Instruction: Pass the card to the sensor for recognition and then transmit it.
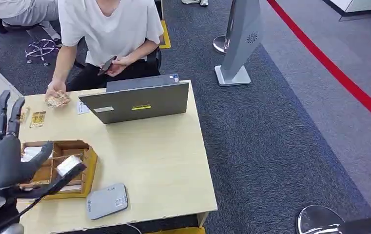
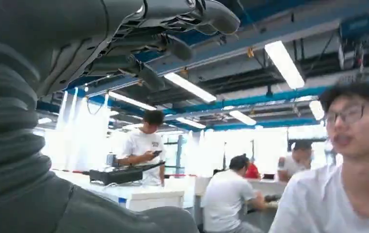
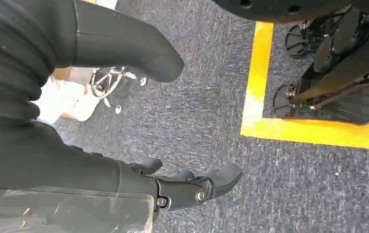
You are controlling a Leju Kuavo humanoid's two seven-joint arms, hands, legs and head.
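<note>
Partly, left hand [image 1: 0, 146] hides box [image 1: 88, 161] (cards inside).

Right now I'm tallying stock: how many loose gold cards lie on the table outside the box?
2 lie flat by the table's left edge: one card, another partly behind the left hand. The person's hand holds more; these may hide others.

On the table [image 1: 164, 165], a compartmented box [image 1: 59, 168] sits at the left edge. A sensor [image 1: 107, 201] lies just right of it at the near edge. A laptop [image 1: 137, 100] stands along the far edge, cards [image 1: 38, 119] toward the far-left corner.
</note>
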